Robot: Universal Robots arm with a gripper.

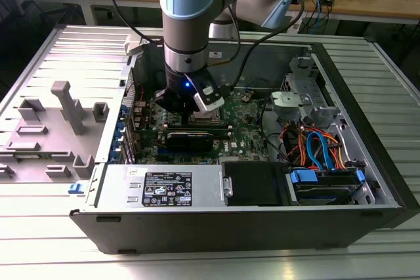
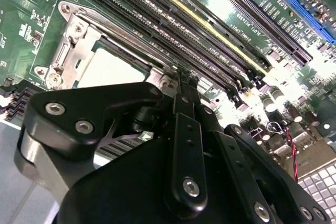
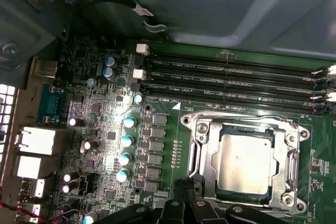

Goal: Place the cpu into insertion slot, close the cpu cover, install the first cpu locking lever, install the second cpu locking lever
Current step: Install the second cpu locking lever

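Gripper [image 2: 188, 80]: fingers pressed together with nothing between them, seen in the second wrist view; tips stand at the socket's edge.
Cpu [image 3: 245, 162]: seated in the insertion slot [image 3: 199, 153], silver top exposed in the first wrist view.
Cpu cover [image 3: 242, 124]: laid down as a frame around the chip.
Hidden: the socket's near edge is cut off by the gripper body.
Locking levers: one can be seen along the socket frame's left side in the first wrist view.
Room: memory slots [image 3: 231, 82] run just beside the socket; the case wall [image 1: 275, 57] stands beyond.
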